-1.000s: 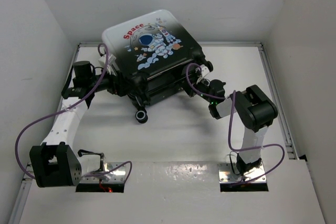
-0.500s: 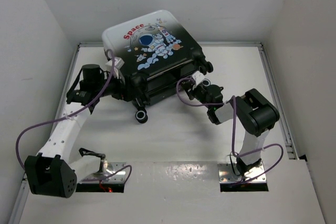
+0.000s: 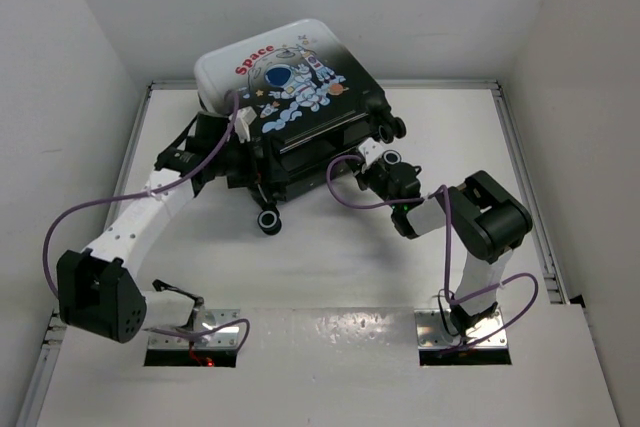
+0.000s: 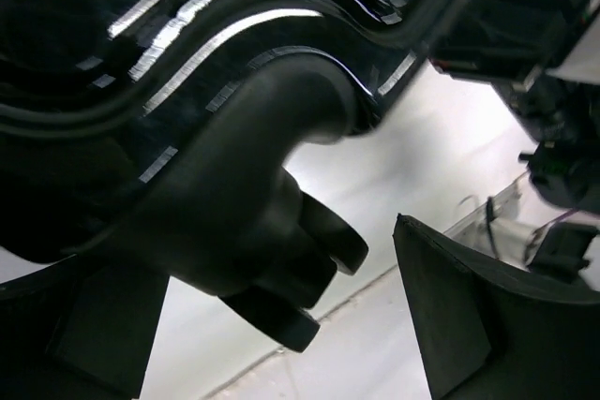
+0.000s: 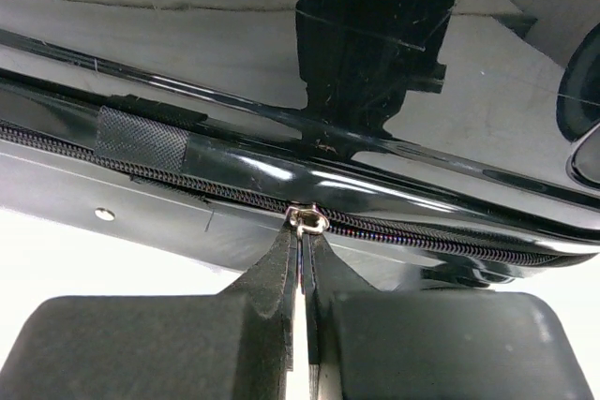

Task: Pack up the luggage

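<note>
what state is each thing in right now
white-to-black hard-shell astronaut suitcase: lid down, wheels toward the arms
silver zipper pull: pinched
right tool: shut on silver zipper pull
left tool: open, straddling black suitcase wheel

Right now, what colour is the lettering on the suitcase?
Red lettering, on the suitcase; clearest in the top view.

Bare table (image 3: 330, 267) between arm bases and luggage (image 3: 295, 112): open passage. Wide free strip also on the right, up to the side wall (image 3: 580, 97). Left flank occupied by left gripper (image 4: 253, 311), fingers apart around a wheel (image 4: 323, 248). Front edge blocked by right gripper (image 5: 302, 274), pinched on zipper pull (image 5: 307, 222).
</note>
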Tool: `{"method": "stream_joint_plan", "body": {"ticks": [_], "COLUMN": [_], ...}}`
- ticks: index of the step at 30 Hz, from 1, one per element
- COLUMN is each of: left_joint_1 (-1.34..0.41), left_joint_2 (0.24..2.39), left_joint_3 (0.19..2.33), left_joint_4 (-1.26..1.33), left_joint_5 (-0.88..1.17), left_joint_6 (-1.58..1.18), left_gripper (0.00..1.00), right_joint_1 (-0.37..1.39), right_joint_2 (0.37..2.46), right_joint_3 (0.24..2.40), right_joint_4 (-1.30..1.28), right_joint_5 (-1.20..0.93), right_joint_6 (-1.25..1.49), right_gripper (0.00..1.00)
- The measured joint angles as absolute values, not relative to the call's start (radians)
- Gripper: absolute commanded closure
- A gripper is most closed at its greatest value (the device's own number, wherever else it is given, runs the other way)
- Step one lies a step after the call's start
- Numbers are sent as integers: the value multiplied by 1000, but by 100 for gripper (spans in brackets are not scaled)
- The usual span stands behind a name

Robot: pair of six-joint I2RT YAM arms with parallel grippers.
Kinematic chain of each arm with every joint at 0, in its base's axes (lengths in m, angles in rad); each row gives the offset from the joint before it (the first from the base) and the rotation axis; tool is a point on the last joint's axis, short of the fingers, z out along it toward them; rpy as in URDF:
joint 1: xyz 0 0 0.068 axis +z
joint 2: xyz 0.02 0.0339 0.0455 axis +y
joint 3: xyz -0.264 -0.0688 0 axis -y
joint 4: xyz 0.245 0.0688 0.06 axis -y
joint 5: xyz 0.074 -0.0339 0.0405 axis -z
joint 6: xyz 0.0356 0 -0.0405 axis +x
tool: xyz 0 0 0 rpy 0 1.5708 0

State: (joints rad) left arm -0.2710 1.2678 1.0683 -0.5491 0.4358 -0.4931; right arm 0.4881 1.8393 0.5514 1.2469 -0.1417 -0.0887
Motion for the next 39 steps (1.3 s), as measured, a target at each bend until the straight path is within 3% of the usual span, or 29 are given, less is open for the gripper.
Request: {"method": "stream_joint_plan", "body": {"ticks": [2, 4, 8, 9, 12, 13, 25, 39], "left_joint_1": [-276, -275, -262, -257, -236, -227, -68, 148], "left_joint_2": [1301, 1327, 1374, 1382, 1386, 1391, 1428, 1575], "left_joint_3": [1098, 1116, 1118, 1117, 1114, 1112, 1114, 1313], "left_joint_4": [-575, -590, -608, -614, -594, -588, -547, -609], "left_joint_5": [428, 422, 411, 409, 406, 413, 566, 636], "left_joint_6": [-548, -597, -665, -693, -718, -715, -604, -440], "left_gripper": [1, 7, 45, 64, 93, 98, 100, 100], "right_joint_1": [488, 488, 488, 488, 490, 491, 458, 293], "right_joint_2": [1840, 1841, 1843, 1845, 1851, 1854, 1867, 1923], "right_joint_3": [556, 559, 564, 567, 573, 575, 559, 616], "right_joint_4": [1242, 1239, 1237, 1237, 1237, 1238, 1276, 1310], "right_joint_5": [-141, -139, -138, -138, -134, -130, -75, -125], "right_joint_6": [-90, -90, -90, -90, -90, -90, -94, -85], "right_gripper": [100, 100, 100, 100, 100, 100, 100, 100]}}
